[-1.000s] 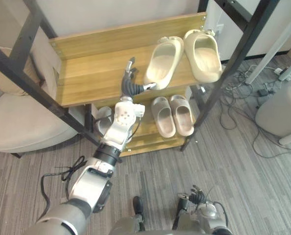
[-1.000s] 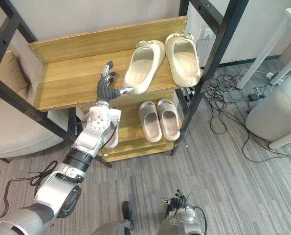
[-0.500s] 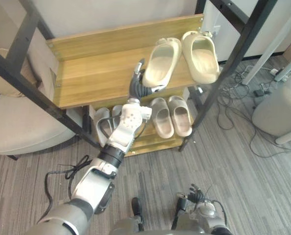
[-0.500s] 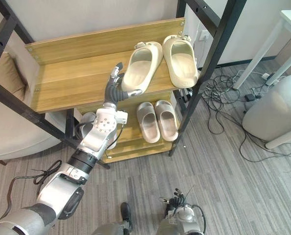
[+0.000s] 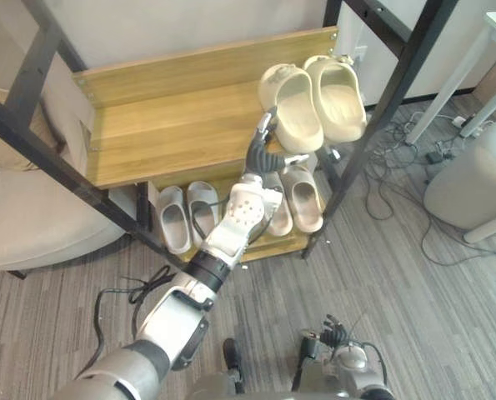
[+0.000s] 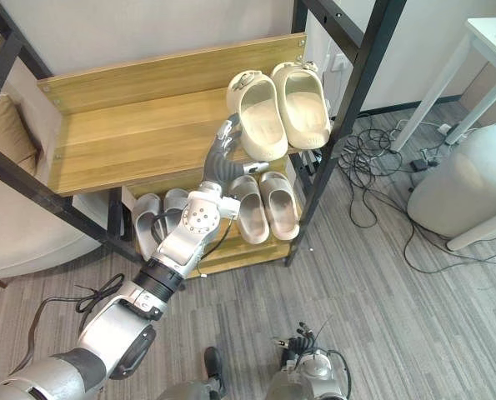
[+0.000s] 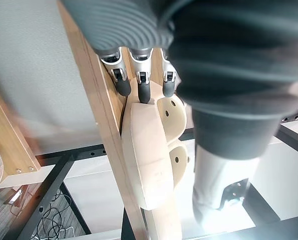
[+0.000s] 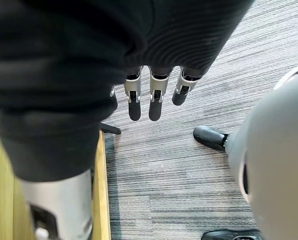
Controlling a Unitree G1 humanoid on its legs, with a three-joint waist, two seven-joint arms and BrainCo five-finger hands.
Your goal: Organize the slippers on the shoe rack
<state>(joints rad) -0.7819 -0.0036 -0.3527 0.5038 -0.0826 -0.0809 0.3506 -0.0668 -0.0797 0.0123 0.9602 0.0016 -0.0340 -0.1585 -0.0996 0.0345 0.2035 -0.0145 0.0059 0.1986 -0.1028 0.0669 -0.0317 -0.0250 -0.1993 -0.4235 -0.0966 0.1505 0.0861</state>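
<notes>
Touching the heel of the cream slipper [image 5: 298,110], left hand [image 5: 259,153] fingers [image 7: 142,88] extend straight, holding nothing.

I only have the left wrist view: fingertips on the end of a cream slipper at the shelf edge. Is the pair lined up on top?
Observer: Roughly, yes. The left cream slipper and right cream slipper lie side by side, about parallel, at the right end of the top shelf. The left hand is at the left one's heel.
Operator: Right hand free?
Observer: Yes. The right hand hangs low over the carpet with straight fingers, holding nothing.
</notes>
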